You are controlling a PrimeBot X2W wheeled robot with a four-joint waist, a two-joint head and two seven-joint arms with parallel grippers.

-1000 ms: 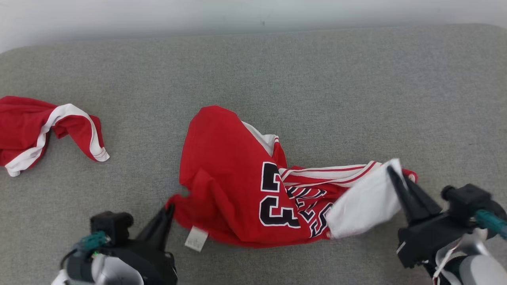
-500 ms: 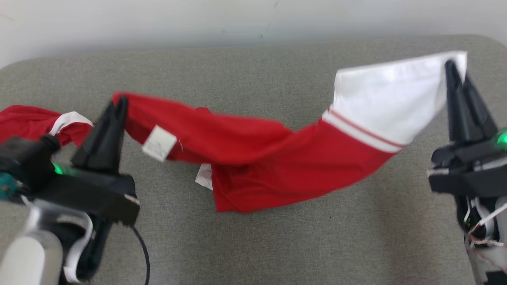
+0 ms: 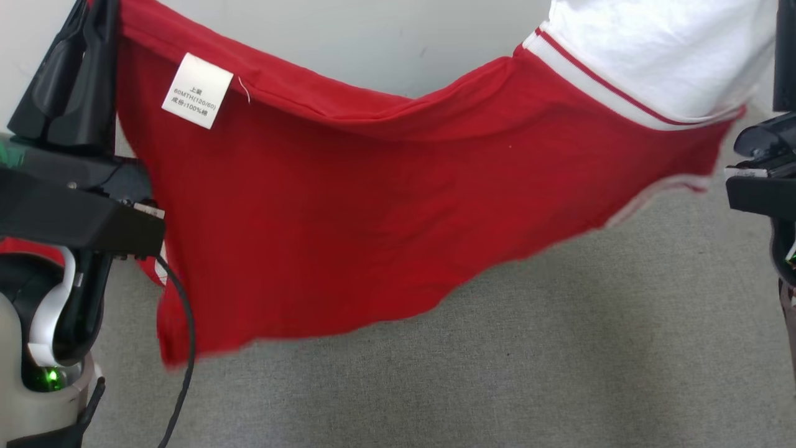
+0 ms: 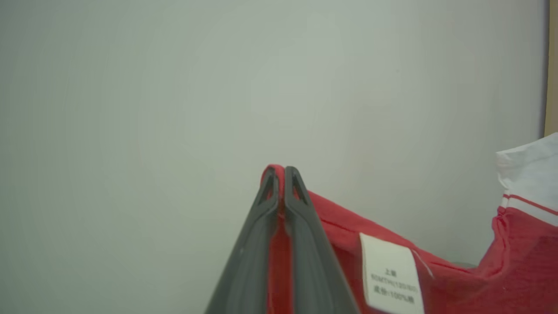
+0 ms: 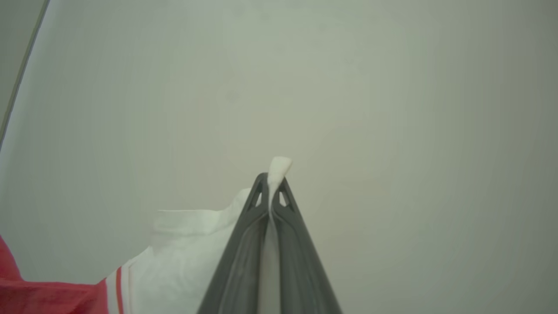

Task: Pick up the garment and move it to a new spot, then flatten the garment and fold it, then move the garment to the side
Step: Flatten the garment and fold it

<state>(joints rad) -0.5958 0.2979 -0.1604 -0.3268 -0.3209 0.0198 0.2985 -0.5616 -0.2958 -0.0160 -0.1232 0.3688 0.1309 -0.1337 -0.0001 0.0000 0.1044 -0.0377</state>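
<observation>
Hanging in the air between two robot arms, a red garment (image 3: 342,218) spans nearly the full width of the head view, above a worktop (image 3: 497,373) covered in plain grey fabric. Behind it rises a pale, bare wall (image 3: 373,37), and both wrist views look towards that same wall. A thin beige strip (image 4: 552,65) runs down the right edge of the left wrist view.

The left pincer (image 4: 281,174) is closed tight on a red corner of the garment, with a fold of red cloth pinched between its dark fingers. The right pincer (image 5: 272,183) is likewise closed, nipping a white corner that pokes out just past its tips. The cloth sags in the middle, and its lower hem hangs clear of the worktop.

A white panel (image 3: 653,56) edged with thin red stripes forms the garment's right end. A white care label (image 3: 198,91) with small print hangs near the left grip.

The raised garment hides the far part of the worktop and the foot of the wall. A black cable (image 3: 186,323) loops down from the left arm across the lower left corner of the cloth. A small strip of red cloth (image 3: 31,252) shows beneath that arm; whether it belongs to the held garment is unclear.
</observation>
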